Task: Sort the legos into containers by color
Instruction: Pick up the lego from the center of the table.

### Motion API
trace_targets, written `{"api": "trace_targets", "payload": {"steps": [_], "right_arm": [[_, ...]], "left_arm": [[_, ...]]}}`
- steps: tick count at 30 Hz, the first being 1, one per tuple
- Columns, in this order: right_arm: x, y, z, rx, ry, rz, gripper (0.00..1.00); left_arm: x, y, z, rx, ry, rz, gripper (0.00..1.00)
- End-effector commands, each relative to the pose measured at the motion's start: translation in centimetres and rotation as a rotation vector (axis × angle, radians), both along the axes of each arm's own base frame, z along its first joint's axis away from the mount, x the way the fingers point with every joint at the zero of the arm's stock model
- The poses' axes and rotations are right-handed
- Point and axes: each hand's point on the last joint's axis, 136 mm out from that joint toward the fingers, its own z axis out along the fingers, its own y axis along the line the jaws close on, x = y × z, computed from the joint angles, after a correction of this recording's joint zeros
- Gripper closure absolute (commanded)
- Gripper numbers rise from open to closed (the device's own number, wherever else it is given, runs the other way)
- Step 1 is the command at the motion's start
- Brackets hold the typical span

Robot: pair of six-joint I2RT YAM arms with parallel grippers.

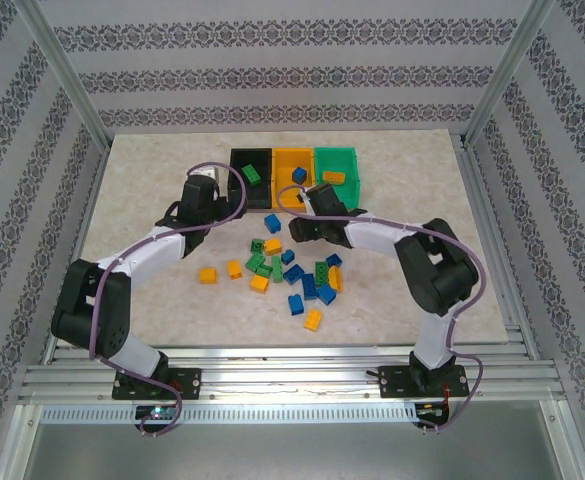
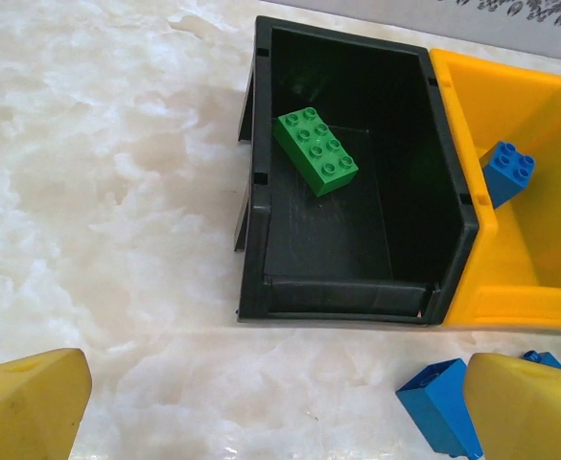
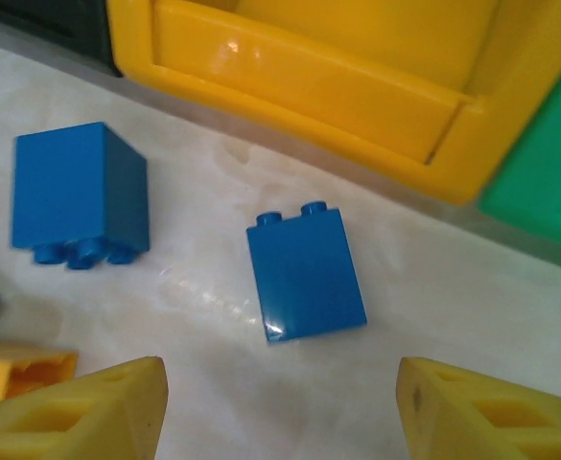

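L gripper [image 2: 275, 417]: jaws spread wide, empty, over table [image 2: 117, 192] just before black bin [image 2: 251, 240]; green brick [image 2: 315, 150] lies inside.
R gripper [image 3: 285, 422]: jaws spread, nothing pinched; blue brick [image 3: 305, 273] on table just ahead.
Risk: brick may skid or twist on closing; yellow bin [image 3: 299, 86] wall near, cd catch fingertip.
Nearby: 2nd blue brick [image 3: 77, 192] beside; loose pile [image 1: 292, 272] toward bases.

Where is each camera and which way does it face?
Top external: above and behind left arm and right arm, both in view, looking down on the table.
Left wrist: looks down into the black bin, green lego inside; open left gripper below.
Right wrist: looks down at a blue lego; open right gripper below.
Shared: both wrist views catch the yellow-orange bin.
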Motion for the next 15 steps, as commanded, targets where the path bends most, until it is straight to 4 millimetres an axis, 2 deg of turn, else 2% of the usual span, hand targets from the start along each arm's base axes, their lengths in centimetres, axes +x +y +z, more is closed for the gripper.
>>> {"api": "trace_targets", "payload": {"steps": [1,7,10,15], "right_arm": [[1.0,-0.7,-1.1,-0.049,0.045,-0.029,0.35],[2.7,-1.3,-2.3,-0.115,0.064,-0.040,0.35],[2.4,-0.4,-3.0,-0.103,0.097,-0.013,0.38],[1.8,0.6,-3.6,-0.127,0.100,0.006,0.43]], "left_arm": [[0.3,-0.6,2.7,0.001,-0.117,-0.050,0.00],[-1.2,0.2,1.0,-0.015,-0.130,-0.023,0.00],[-1.9,1.2,0.2,0.003,-0.106,0.022,0.00],[-2.8,1.3,-0.3,-0.014,-0.099,0.017,0.00]]}}
